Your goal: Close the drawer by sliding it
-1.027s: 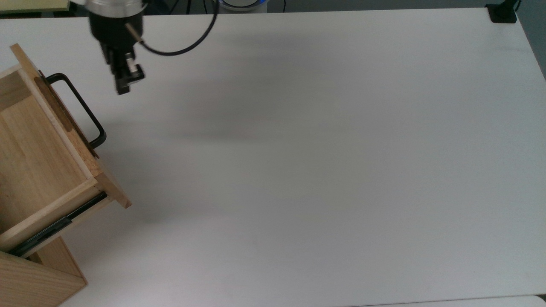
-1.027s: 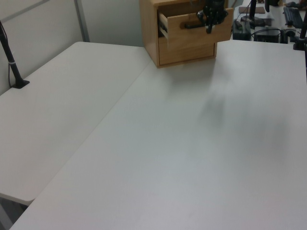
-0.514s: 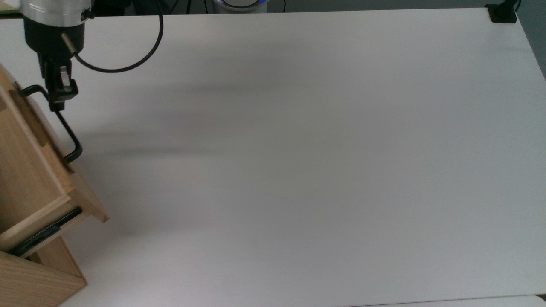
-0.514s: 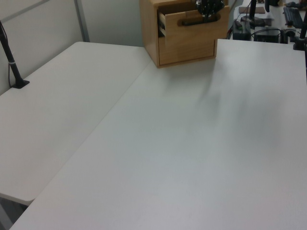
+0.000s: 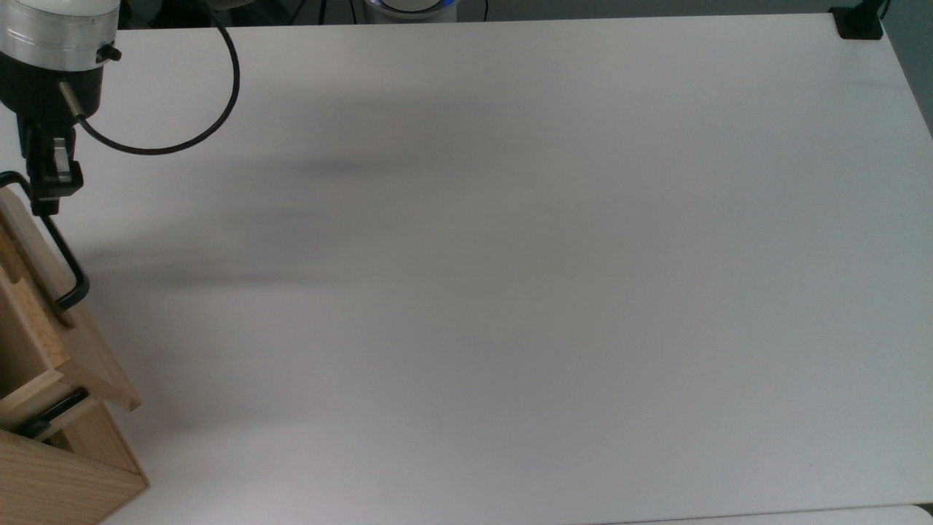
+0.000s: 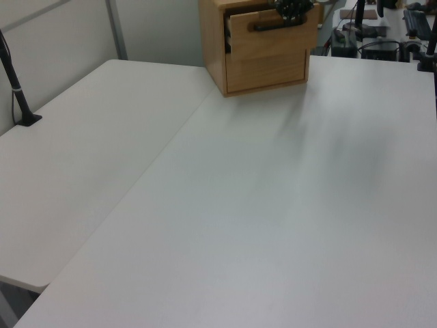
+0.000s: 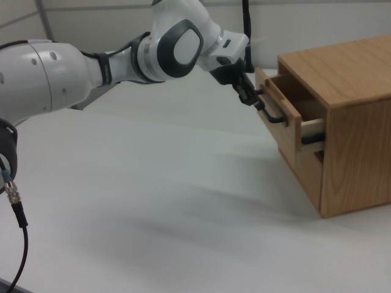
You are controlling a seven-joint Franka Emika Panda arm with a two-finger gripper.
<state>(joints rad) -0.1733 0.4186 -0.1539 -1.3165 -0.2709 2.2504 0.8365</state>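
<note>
The pine drawer [image 5: 95, 364] sticks out a short way from its cabinet [image 5: 65, 474] at the top view's left edge, with its black side rail [image 5: 51, 415] still showing. My gripper [image 5: 45, 198] is shut and its tip presses against the far end of the black U-shaped handle [image 5: 58, 251]. In the right view the gripper [image 7: 250, 97] meets the handle [image 7: 270, 112] in front of the drawer [image 7: 282, 110], which stands partly out of the cabinet [image 7: 354, 134]. In the left view the gripper [image 6: 290, 10] sits at the drawer front [image 6: 270, 31].
The white table [image 5: 510, 255] stretches wide to the top view's right. A black cable [image 5: 182, 138] loops off my wrist. A black clamp [image 5: 860, 22] sits at the far right corner. A black post [image 6: 17, 89] stands at the left view's left edge.
My gripper has moved toward the top view's left, met the handle and pushed it. The drawer has slid well back into the cabinet.
</note>
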